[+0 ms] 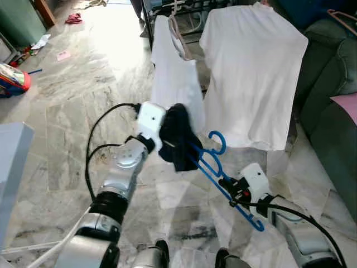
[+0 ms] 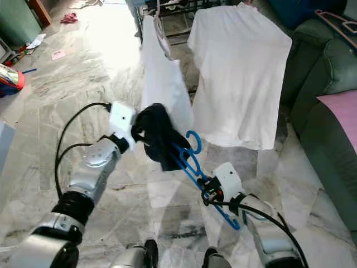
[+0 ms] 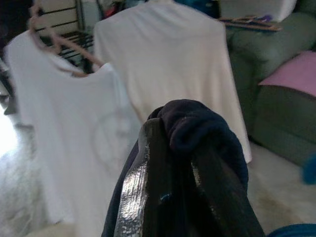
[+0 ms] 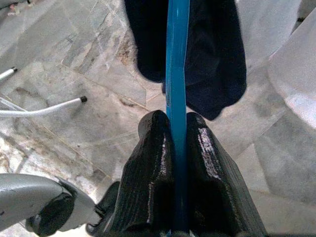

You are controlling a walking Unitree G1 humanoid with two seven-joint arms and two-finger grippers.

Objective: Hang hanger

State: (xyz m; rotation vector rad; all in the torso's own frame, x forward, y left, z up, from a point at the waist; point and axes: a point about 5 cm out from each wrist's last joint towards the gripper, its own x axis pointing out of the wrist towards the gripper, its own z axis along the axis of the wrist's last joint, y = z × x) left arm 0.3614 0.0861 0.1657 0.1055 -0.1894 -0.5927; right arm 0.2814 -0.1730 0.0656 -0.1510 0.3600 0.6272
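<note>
A blue plastic hanger (image 1: 215, 164) is held tilted in the air, its hook (image 1: 218, 140) near the white shirts. My right gripper (image 1: 230, 187) is shut on the hanger's lower bar; in the right wrist view its fingers (image 4: 148, 168) clamp the blue bar (image 4: 177, 74). A dark navy garment (image 1: 177, 137) drapes over the hanger's upper end. My left gripper (image 1: 166, 139) is shut on that dark garment (image 3: 197, 128), bunched over its fingers (image 3: 148, 197). Behind hang a white T-shirt (image 1: 254, 72) and a white tank top (image 1: 173, 72) on a rack.
The dark drying rack (image 1: 167, 8) stands at the back. A green sofa (image 1: 334, 100) with a pink cushion (image 1: 347, 106) lines the right side. Marble floor (image 1: 72, 106) spreads to the left, with a colourful bag (image 1: 12, 78) and scraps at the far left.
</note>
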